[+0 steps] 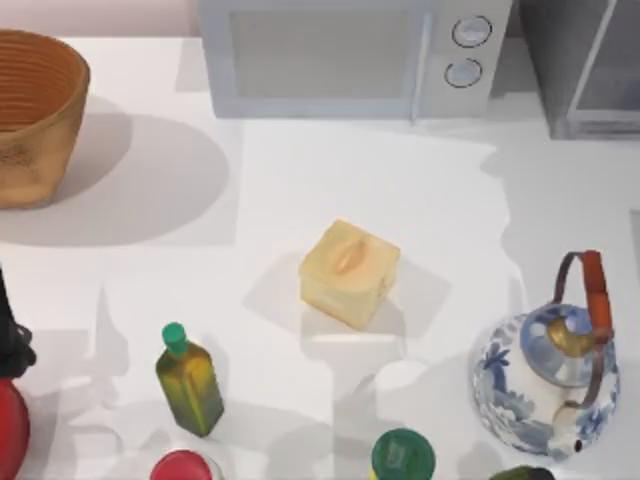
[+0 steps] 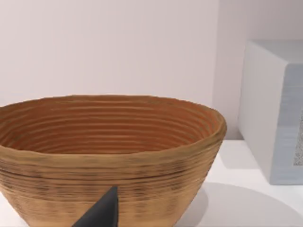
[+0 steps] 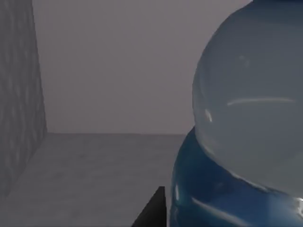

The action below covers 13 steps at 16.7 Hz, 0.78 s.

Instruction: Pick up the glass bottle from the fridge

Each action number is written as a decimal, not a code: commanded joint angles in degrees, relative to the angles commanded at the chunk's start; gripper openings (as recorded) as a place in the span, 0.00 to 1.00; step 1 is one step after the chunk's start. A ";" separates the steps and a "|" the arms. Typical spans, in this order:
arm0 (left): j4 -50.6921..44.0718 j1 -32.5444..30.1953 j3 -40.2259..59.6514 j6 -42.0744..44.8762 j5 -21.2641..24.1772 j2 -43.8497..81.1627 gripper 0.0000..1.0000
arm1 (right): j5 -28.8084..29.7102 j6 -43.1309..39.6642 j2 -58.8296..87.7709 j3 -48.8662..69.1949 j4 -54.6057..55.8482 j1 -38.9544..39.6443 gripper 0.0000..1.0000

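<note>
In the right wrist view the glass bottle [image 3: 246,127] looms very close: a pale bluish clear body joined to a bright blue cap [image 3: 213,198]. It stands inside the fridge, whose dark grey wall [image 3: 19,104] and floor [image 3: 99,165] surround it. One dark finger [image 3: 154,210] of my right gripper sits right beside the cap; whether it touches is unclear. From above, the fridge [image 1: 585,70] stands at the table's back right corner. My left arm [image 1: 10,345] stays parked at the left edge, and its dark finger [image 2: 102,213] points at the basket.
A woven basket [image 1: 30,110] sits at the back left and a pale grey microwave [image 1: 350,55] at the back middle. A yellow box [image 1: 348,272] lies mid-table. An olive bottle [image 1: 188,380], a blue-patterned teapot [image 1: 550,370], a red object [image 1: 10,430] and red and green caps line the front.
</note>
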 joint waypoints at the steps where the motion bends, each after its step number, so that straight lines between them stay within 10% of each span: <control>1: 0.00 0.00 0.00 0.00 0.00 0.00 1.00 | -0.02 0.00 -0.20 0.02 -0.21 0.02 0.00; 13: 0.00 0.00 0.00 0.00 0.00 0.00 1.00 | -0.08 0.16 -7.70 1.11 -8.95 -0.12 0.00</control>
